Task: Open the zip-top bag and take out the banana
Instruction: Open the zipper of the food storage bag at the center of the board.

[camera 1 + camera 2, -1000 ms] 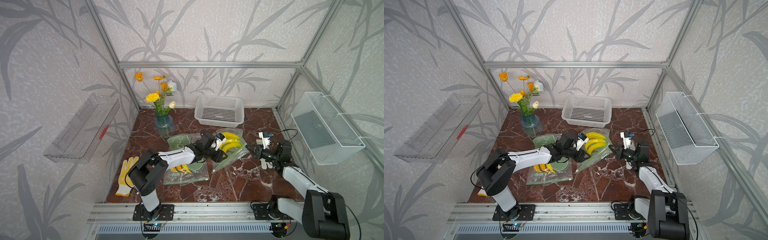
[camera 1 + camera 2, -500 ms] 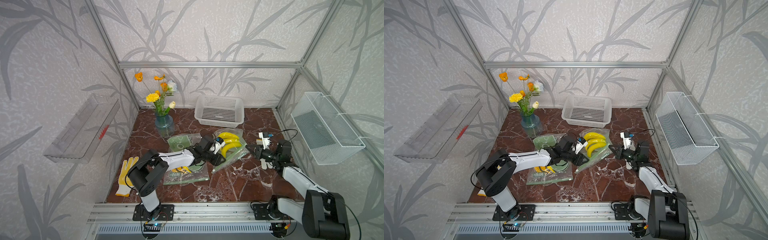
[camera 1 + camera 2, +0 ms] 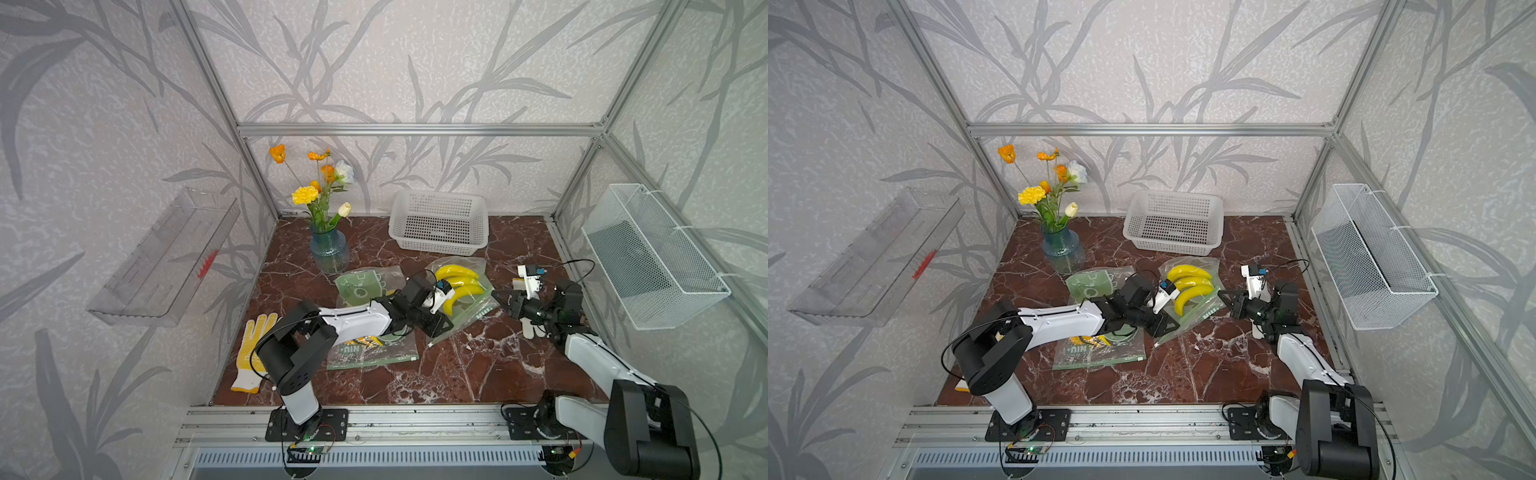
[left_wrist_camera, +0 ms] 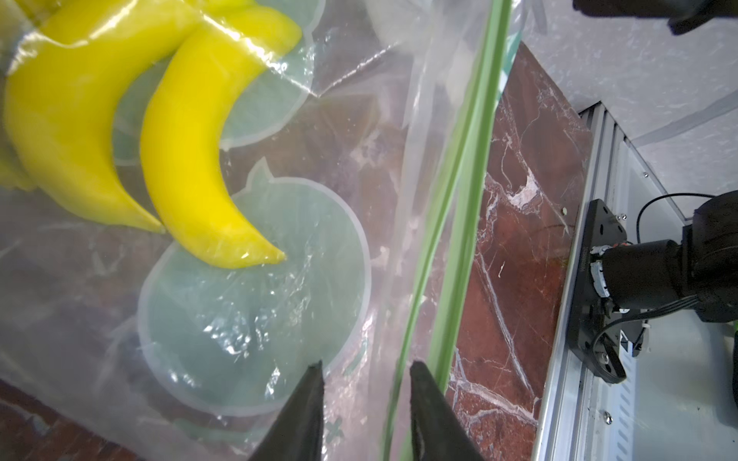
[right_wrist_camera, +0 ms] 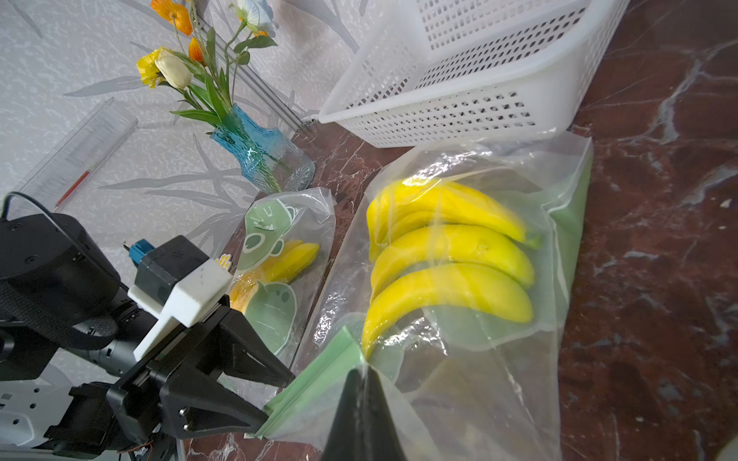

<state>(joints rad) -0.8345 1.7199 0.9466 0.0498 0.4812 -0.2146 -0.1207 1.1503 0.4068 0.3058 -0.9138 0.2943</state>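
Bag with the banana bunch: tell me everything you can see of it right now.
The bag is clear, crinkly plastic with pale green prints and a green zip strip along its mouth. It lies on the marble table near the white basket, yellow bananas inside. The right gripper is shut on the strip, pinching it into a peak; the left gripper stands open astride it. Whether the seal has parted is unclear.
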